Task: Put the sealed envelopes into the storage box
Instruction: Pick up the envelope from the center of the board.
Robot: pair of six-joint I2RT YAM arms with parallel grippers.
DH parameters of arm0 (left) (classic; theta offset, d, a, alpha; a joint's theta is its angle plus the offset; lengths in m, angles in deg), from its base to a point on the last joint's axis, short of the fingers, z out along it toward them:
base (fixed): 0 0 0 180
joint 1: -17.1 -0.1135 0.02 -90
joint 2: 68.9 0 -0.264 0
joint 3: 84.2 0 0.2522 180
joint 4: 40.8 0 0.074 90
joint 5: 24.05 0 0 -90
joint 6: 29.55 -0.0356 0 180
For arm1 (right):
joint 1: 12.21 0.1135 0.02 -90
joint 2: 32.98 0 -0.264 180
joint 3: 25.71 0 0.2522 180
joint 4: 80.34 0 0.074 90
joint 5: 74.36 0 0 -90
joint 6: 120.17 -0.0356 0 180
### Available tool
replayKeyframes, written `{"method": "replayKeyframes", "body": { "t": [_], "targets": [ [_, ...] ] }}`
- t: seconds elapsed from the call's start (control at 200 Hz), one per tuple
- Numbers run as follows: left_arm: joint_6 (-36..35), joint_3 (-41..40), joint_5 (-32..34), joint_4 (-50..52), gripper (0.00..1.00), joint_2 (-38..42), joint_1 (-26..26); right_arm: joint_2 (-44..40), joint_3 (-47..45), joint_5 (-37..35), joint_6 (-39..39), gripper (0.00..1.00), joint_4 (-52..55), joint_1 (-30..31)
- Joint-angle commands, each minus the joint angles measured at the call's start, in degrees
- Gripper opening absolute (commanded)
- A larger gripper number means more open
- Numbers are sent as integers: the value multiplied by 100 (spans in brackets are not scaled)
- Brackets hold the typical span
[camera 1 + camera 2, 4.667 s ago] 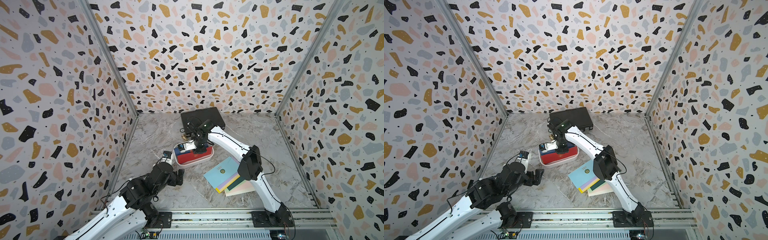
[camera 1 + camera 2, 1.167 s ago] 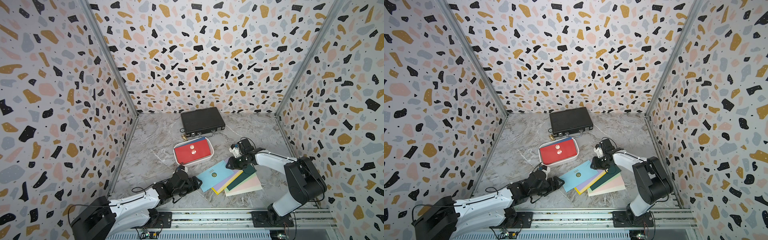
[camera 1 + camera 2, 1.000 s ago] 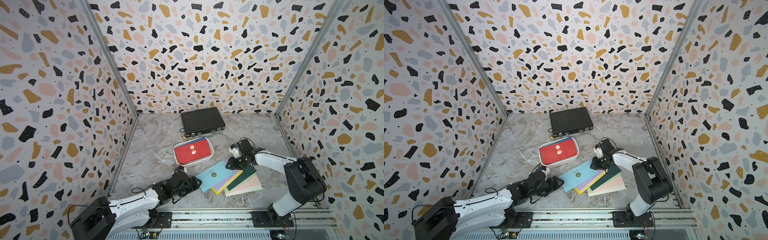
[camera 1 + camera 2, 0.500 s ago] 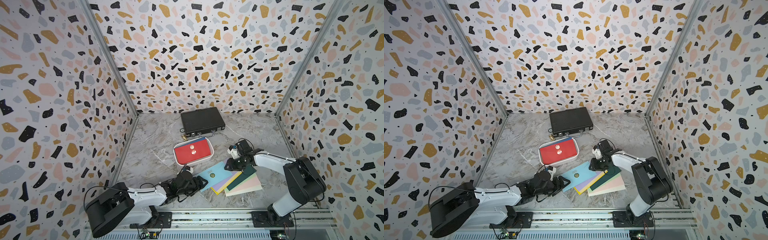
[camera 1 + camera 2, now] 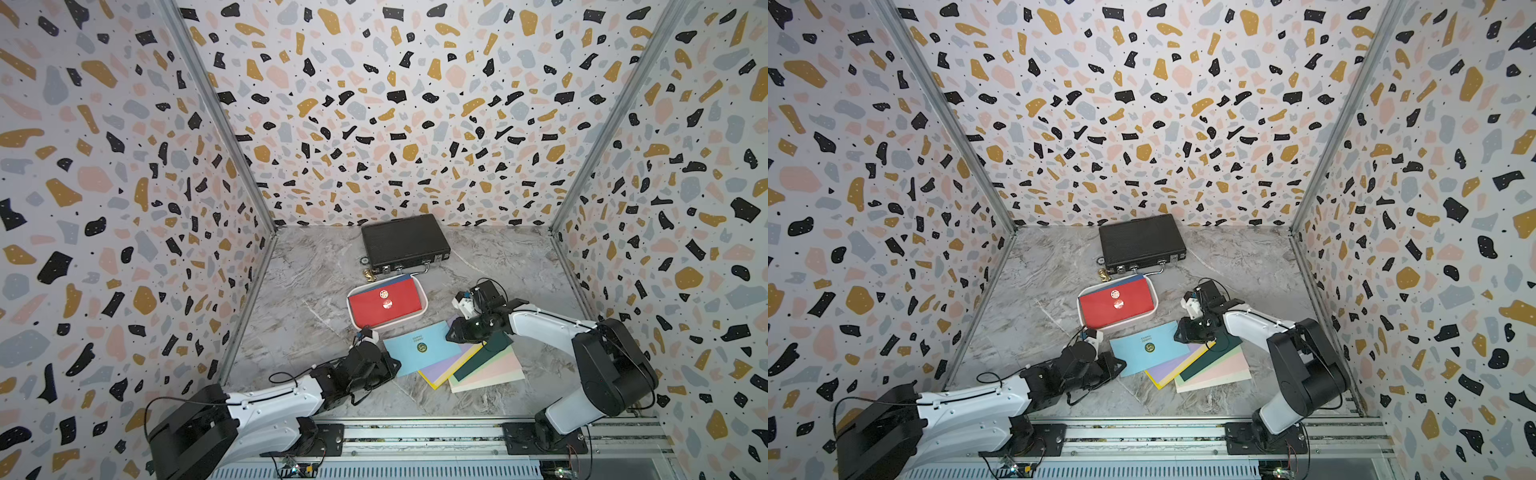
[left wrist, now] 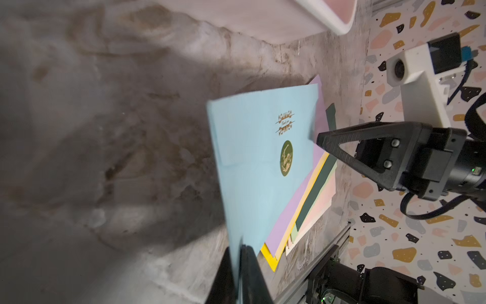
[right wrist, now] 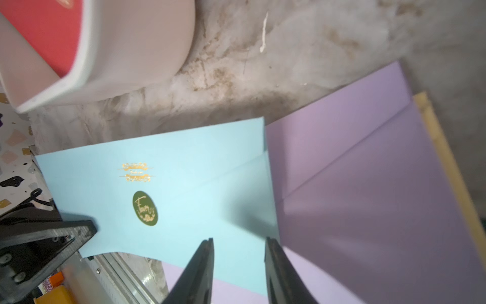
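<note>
Left gripper (image 6: 238, 250) jaws have closed, pinching blue envelope (image 6: 257, 171) corner, right gripper (image 7: 239, 240) jaws partly spread over its far edge

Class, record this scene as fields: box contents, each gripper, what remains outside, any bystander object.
box contents: red envelope on top in the storage box
left gripper: shut on the light blue envelope's corner
right gripper: open, jaws over that envelope's opposite end
outside: lilac envelope and others fanned beneath the blue one
bystander: closed black briefcase behind the box
</note>
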Motion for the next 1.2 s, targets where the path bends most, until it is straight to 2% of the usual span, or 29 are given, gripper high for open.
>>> {"method": "replayKeyframes", "body": {
  "t": [0.0, 0.08, 0.19, 0.275, 0.365, 0.501, 0.601, 0.696, 0.756, 0.891, 1.051, 1.191],
  "targets": [
    [-559, 329, 209, 768, 0, 360, -61, -339, 136, -22, 142, 38, 297, 28],
    [-1157, 619, 323, 1671, 0, 808, -171, -526, 295, -161, 404, 40, 573, 29],
    [-2576, 1266, 487, 3054, 0, 1461, -290, -914, 523, -234, 836, 43, 807, 37],
    [-4172, 1577, -108, 3279, 0, 1894, -299, -1275, 654, 108, 1156, 45, 689, 93],
    [-5137, 2036, -148, 3857, 0, 2228, -301, -1670, 793, 483, 1609, 45, 413, 289],
    [-6176, 2590, -90, 4451, 0, 2296, -298, -2139, 1206, 635, 2858, 50, 556, 704],
    [-6880, 2974, -434, 4807, 0, 2120, -301, -2287, 1554, 1011, 4032, 51, 1066, 840],
    [-7329, 3194, -670, 5059, 0, 2055, -305, -2254, 1863, 1178, 4997, 53, 1676, 965],
    [-7501, 3185, -779, 5037, 0, 2143, -300, -2150, 2103, 1025, 5532, 53, 2109, 1088],
    [-7709, 2926, -1030, 4701, 0, 2440, -301, -1896, 2311, 1043, 5901, 53, 2423, 1295],
    [-7755, 2781, -985, 4581, 0, 2590, -304, -1627, 2401, 1205, 6300, 51, 2864, 1646],
    [-7761, 2745, -1019, 4561, 0, 2632, -300, -1449, 2434, 1110, 6247, 42, 2782, 1738]
  ]
}}
